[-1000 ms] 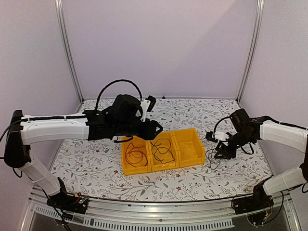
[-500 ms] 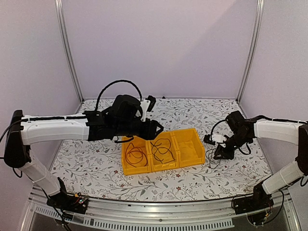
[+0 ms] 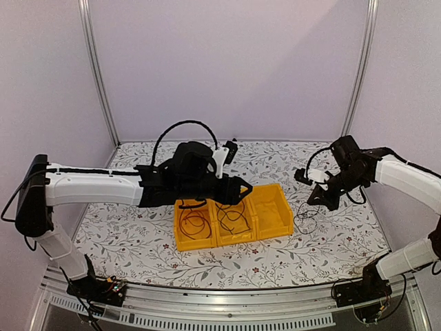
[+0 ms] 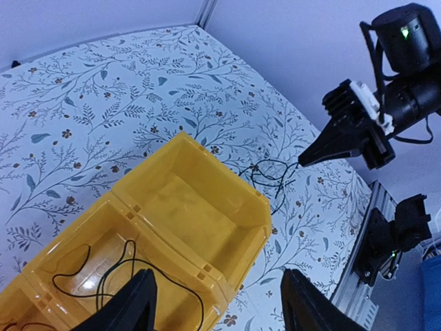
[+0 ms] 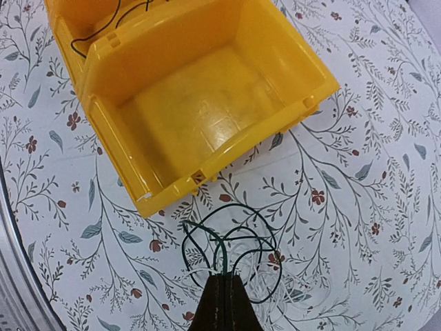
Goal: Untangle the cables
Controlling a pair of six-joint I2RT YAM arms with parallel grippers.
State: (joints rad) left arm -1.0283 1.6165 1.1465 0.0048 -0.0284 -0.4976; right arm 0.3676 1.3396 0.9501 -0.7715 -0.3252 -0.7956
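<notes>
With the right gripper (image 5: 222,288) pinched shut on a green cable (image 5: 207,238) in the tangle (image 5: 238,258) just beside the yellow 3-compartment bin (image 5: 207,169), and the left gripper (image 4: 219,303) hovering fingers-apart over that bin, the separating step seemed in hand, and the next move likely called for drawing the green loop clear of the white wires (image 5: 279,284).

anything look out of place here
Yes: a tangle of green and white cables sits outside the yellow bin, on the table by its empty right compartment, pinched by the right gripper. The other cables lie inside compartments.
</notes>
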